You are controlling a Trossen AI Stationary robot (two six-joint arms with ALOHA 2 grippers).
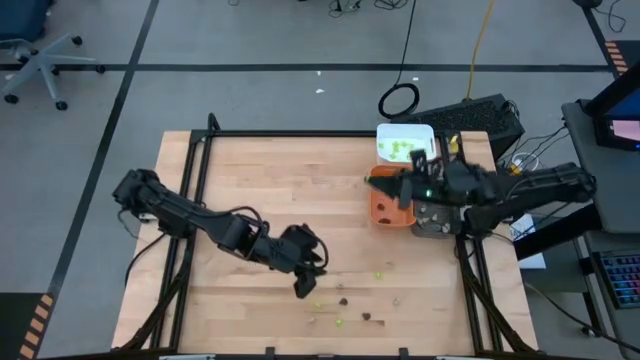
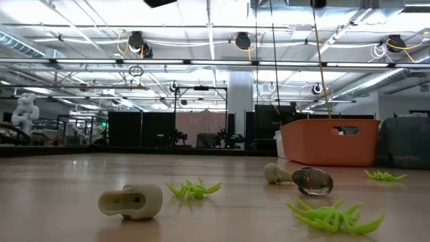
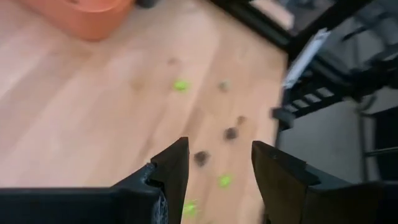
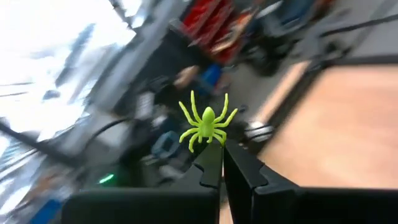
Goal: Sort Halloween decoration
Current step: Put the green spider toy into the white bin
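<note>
High view, left gripper point(image 1: 306, 288): hangs over the near middle of the table, fingers spread apart with nothing between them, just beside the scattered pieces.
Left wrist view, fingers point(image 3: 175, 176): two dark angular blocks with a clear gap; blurred lime and dark pieces lie on the wood beyond them.
Scattered decoration point(image 1: 341, 300): tiny lime-green, dark brown and pale pieces loose along the table's near edge, well apart from the trays.
Low view, pale piece point(image 2: 131, 201): smooth, cream-coloured, bone-like, lying on its side.
Low view, green spider point(image 2: 195, 189): lime plastic with thin splayed legs; a larger one point(image 2: 330, 216) lies nearer the camera.
Low view, dark piece point(image 2: 312, 181): glossy, rounded, touching a small pale knob point(image 2: 274, 174).
Table point(image 1: 270, 200): light wood planks in a black frame.
Orange tray point(image 1: 386, 203): rounded plastic tub at the far right of the table.
White tray point(image 1: 405, 141): behind the orange one, holding lime pieces.
Right gripper point(image 1: 383, 181): above the orange tray, fingers pressed together, pinching a lime-green spider point(image 4: 207, 126) by its lower legs, the others fanned out.
Room: grey floor with dark lines, an office chair point(image 1: 35, 60), ceiling pipes and lights.
</note>
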